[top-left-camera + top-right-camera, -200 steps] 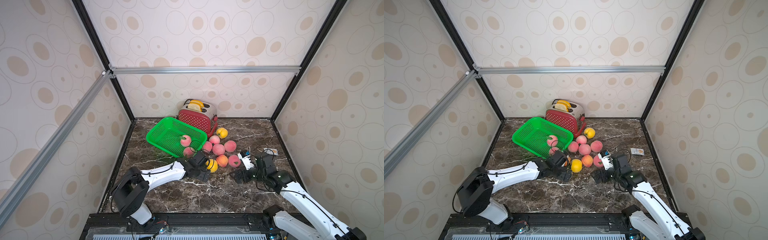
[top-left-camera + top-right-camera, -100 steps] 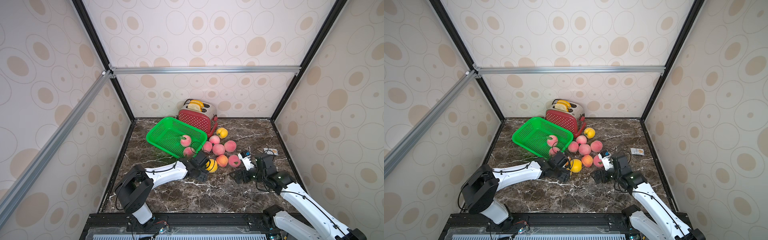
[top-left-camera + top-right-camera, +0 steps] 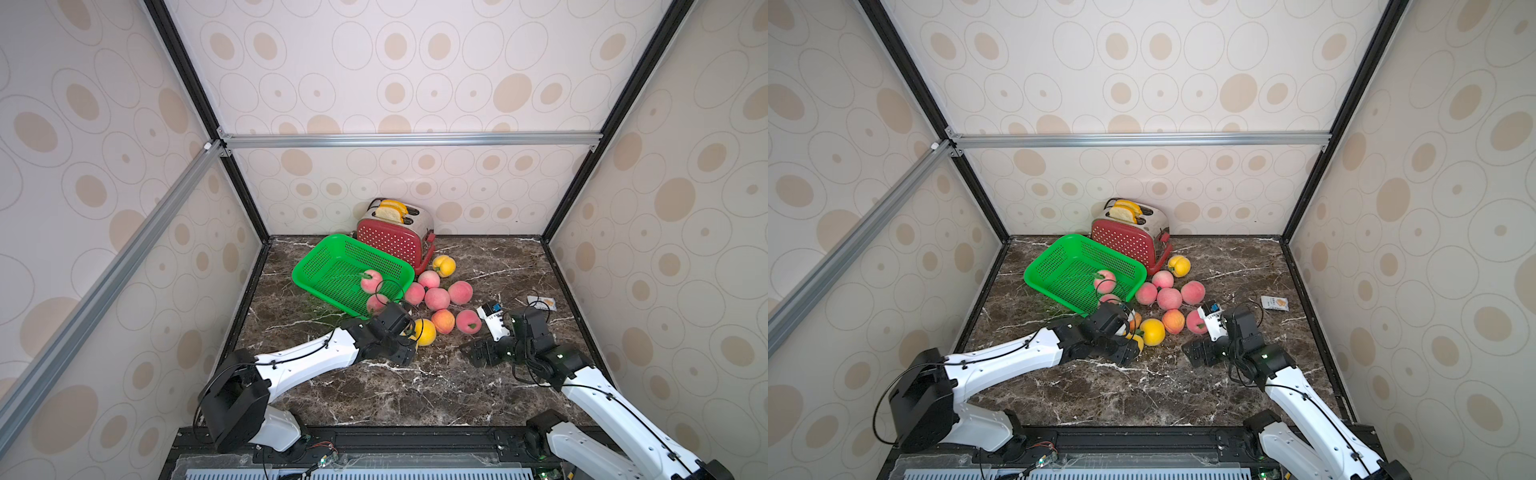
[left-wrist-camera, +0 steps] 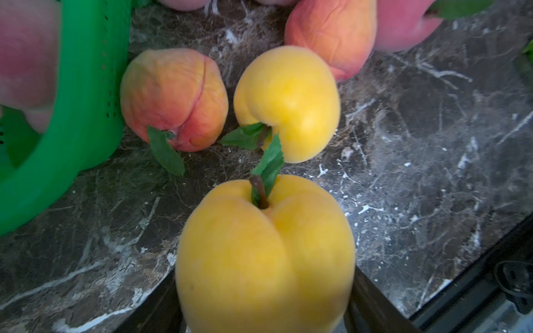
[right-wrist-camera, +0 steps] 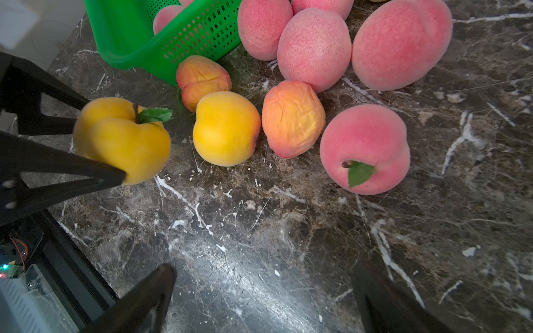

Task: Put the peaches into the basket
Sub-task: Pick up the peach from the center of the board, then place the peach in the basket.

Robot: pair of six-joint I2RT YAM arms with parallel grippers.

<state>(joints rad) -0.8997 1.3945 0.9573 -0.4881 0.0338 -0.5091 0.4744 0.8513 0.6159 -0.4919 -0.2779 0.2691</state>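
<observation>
A dark brown marble surface (image 3: pixel 415 395), veined white, lies inside a booth of cream wall panels (image 3: pixel 395 62) printed with tan ovals and framed by black posts (image 3: pixel 582 174) and aluminium rails (image 3: pixel 407 139). The green basket (image 3: pixel 318 262) — two pink peaches (image 3: pixel 371 281) inside — stands before a red dotted toaster (image 3: pixel 392 241); more peaches (image 3: pixel 437 298) lie loose beside it. The left pincer (image 5: pixel 101 144) clasps a yellow peach (image 4: pixel 265 253); the right pincer (image 5: pixel 264 271) gapes wide, empty.

The held yellow peach (image 4: pixel 265 253) is blurred, partly cut off.
</observation>
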